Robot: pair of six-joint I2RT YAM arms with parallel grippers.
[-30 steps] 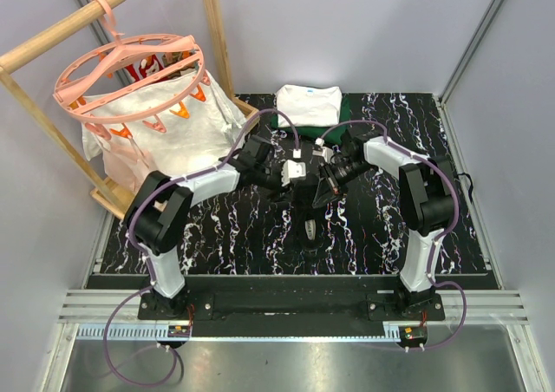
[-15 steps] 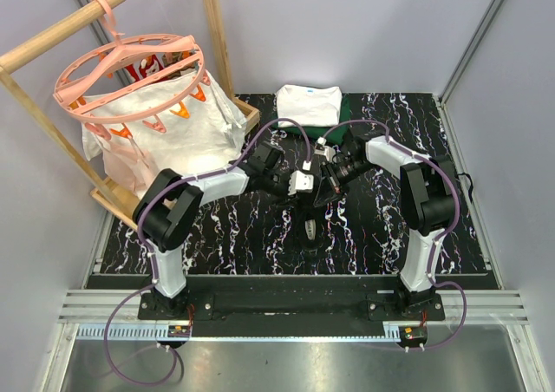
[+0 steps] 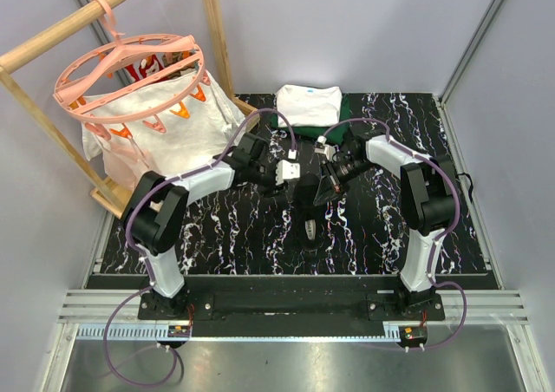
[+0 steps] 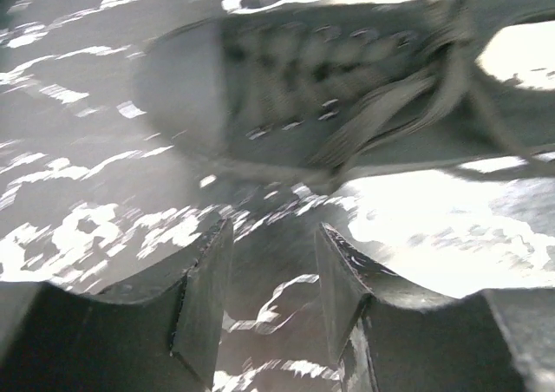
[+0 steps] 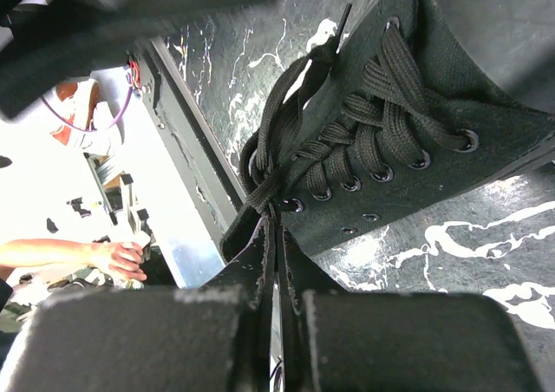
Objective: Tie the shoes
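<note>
Black, white-veined marble-pattern table (image 3: 217, 227), and mid-table between the two arms lies the small black canvas lace-up sneaker (image 5: 434, 132). The left gripper (image 4: 273, 234) hovers just short of it, jaws apart and empty. The right gripper (image 5: 276, 236) is closed tight at the sneaker's collar, where the long flat black laces (image 5: 347, 140) bunch. Pinching one? Can't tell. Laced through the eyelets, yes, but no bow showing: the tying looks barely begun.

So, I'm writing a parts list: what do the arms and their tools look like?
The left arm and right arm have white links, black joints and purple cables. The left tool and right tool have dark wedge-shaped fingers.
</note>
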